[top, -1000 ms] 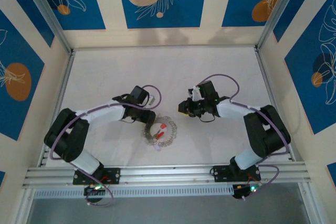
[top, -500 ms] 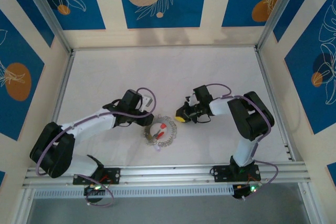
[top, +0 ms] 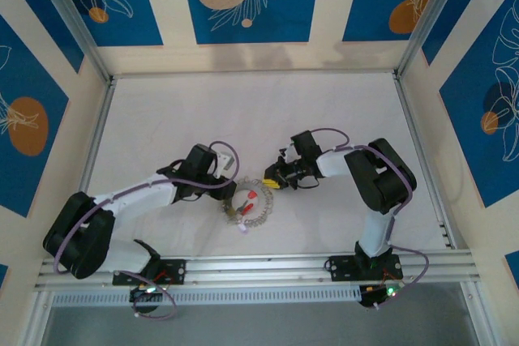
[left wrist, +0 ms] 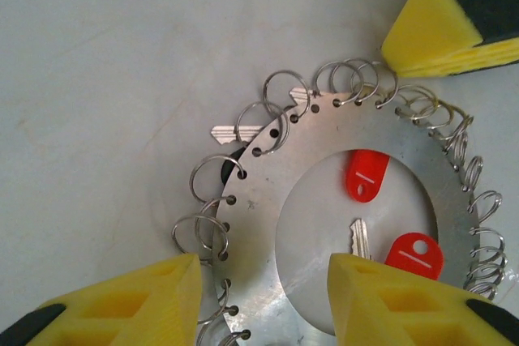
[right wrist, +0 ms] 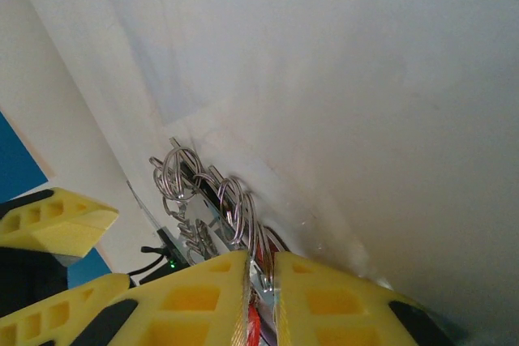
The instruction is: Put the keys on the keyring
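Note:
The keyring (top: 260,214) lies flat on the white table, a grey metal disc (left wrist: 263,200) with an open centre and small wire rings round its rim. Two red-headed keys (left wrist: 366,176) and a bare silver blade (left wrist: 358,237) lie in the centre; another silver key (left wrist: 231,131) pokes out under the rim. My left gripper (left wrist: 263,285) is open, one yellow finger outside the band and one inside the centre. My right gripper (right wrist: 261,263) is nearly closed, with the wire rings (right wrist: 243,208) of the rim just beyond its narrow gap. Its fingertip (left wrist: 434,26) meets the rim's far side.
The table (top: 162,111) is walled by aluminium rails, with blue patterned panels behind. Both arm bases sit on the near rail (top: 259,266). My left gripper (top: 230,193) and right gripper (top: 268,184) stand close together over the ring.
The right gripper has come down and to the left, from beside the keyring onto its far rim. The left arm has shifted its elbow; its gripper stays at the ring.

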